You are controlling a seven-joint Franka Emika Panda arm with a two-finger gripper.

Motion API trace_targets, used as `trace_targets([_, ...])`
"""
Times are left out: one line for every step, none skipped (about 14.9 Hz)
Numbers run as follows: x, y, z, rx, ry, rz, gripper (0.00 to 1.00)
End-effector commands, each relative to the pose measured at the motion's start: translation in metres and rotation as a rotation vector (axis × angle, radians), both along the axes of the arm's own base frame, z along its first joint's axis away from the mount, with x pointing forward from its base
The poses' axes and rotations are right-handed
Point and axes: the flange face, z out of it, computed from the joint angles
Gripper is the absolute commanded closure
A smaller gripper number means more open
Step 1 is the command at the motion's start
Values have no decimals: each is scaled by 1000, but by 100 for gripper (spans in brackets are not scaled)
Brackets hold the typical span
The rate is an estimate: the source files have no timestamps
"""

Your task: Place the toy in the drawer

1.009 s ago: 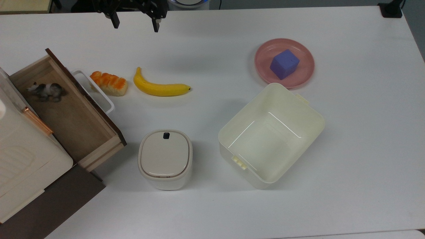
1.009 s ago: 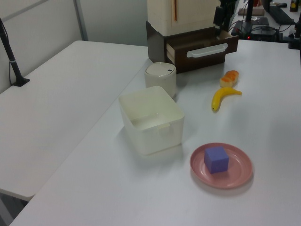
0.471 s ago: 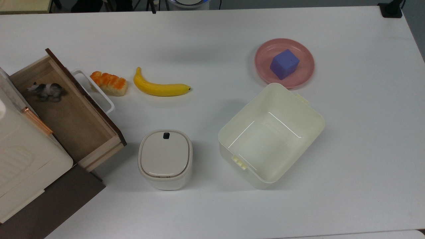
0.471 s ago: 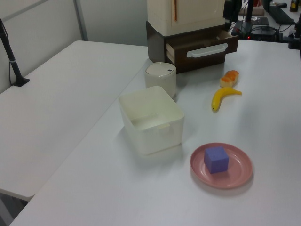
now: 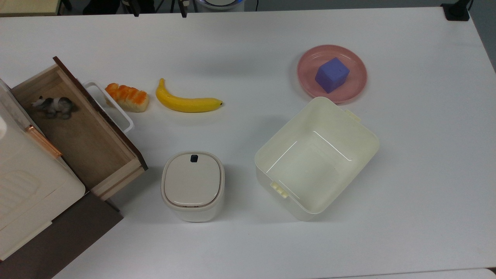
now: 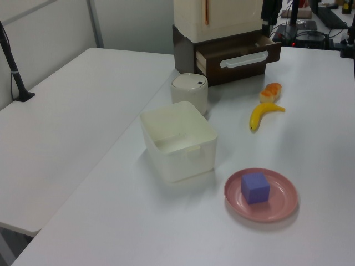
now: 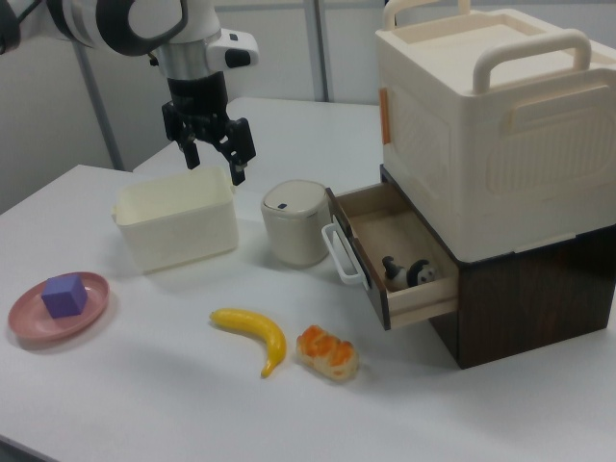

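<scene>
Right view: toy lies in open drawer; hand aloft, fingers apart, holding nothing

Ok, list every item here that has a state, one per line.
drawer: pulled open, toy inside
toy: lying in the drawer, near one side
gripper: open, empty, raised above the table
lidded container: lid shut
cream bin: no lid, empty
pink plate: holds the purple cube
banana: lying flat on the table

One toy, one drawer, one banana, one cube (on one plate), one bin.
</scene>
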Motion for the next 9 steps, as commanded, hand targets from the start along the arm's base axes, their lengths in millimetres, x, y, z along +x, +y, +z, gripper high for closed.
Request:
trace_targets([0,9,-9,13,-2,-132,0])
trace_targets([0,9,-11,7,3,-130,0])
trace_targets([0,9,-11,10,0,-129,0])
trace_targets([0,9,-9,16,-3,-129,0])
trace_targets([0,10,-9,14,-1,-120,0])
trace_targets([1,15,-10,7,1,-110,0])
trace_targets([2,20,-10,5,0,-107,0])
trace_targets([2,21,-10,2,-1,-106,0])
trace_targets([2,19,-9,4,-3,-109,0])
